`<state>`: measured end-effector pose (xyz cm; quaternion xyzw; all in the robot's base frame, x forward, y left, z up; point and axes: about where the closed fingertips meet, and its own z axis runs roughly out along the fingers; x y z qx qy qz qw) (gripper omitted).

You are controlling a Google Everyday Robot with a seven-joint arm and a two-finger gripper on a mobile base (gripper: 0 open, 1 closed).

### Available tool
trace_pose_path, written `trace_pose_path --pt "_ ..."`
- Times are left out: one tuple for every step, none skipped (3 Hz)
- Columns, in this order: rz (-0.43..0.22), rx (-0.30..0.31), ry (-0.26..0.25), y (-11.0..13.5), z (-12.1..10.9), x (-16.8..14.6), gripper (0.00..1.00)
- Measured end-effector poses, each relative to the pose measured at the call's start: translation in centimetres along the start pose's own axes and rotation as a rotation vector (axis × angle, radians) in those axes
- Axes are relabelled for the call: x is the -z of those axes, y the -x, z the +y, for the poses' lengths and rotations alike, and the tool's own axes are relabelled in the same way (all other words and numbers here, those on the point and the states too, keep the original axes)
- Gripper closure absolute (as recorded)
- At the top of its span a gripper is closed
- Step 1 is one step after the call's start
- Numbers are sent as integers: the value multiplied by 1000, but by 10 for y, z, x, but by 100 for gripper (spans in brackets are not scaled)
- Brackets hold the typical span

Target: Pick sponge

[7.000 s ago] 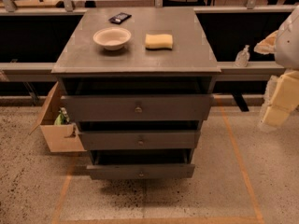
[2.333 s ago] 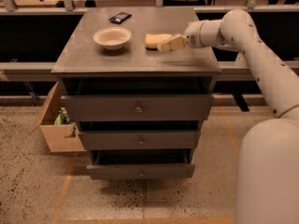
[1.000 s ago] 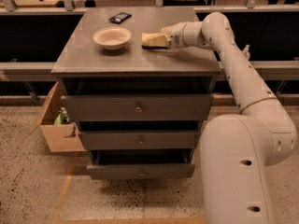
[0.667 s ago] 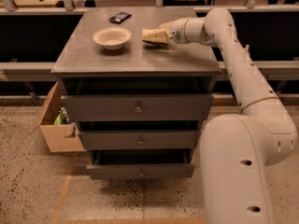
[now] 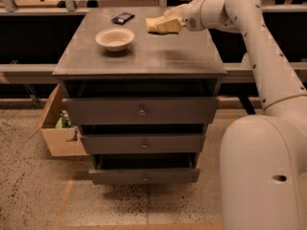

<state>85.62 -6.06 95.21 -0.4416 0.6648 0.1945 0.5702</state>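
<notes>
The pale yellow sponge (image 5: 154, 25) is off the grey cabinet top (image 5: 144, 59) and hangs in the air above its far right part. My gripper (image 5: 169, 22) reaches in from the right on the white arm and is shut on the sponge's right end. A faint shadow lies on the top below it. The white bowl (image 5: 114, 38) stands to the left of the sponge, lower in the view.
A small black flat object (image 5: 123, 17) lies at the back of the top behind the bowl. The cabinet has three drawers, the lowest (image 5: 144, 175) pulled out slightly. A cardboard box (image 5: 57, 134) stands on the floor at the left. Railings run behind.
The gripper has risen with the sponge in it, lifting it off the cabinet top. The bowl has not moved.
</notes>
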Motion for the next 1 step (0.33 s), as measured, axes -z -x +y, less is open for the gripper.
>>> trace_pose_path --pt "-3 18 2 6 2 2 100"
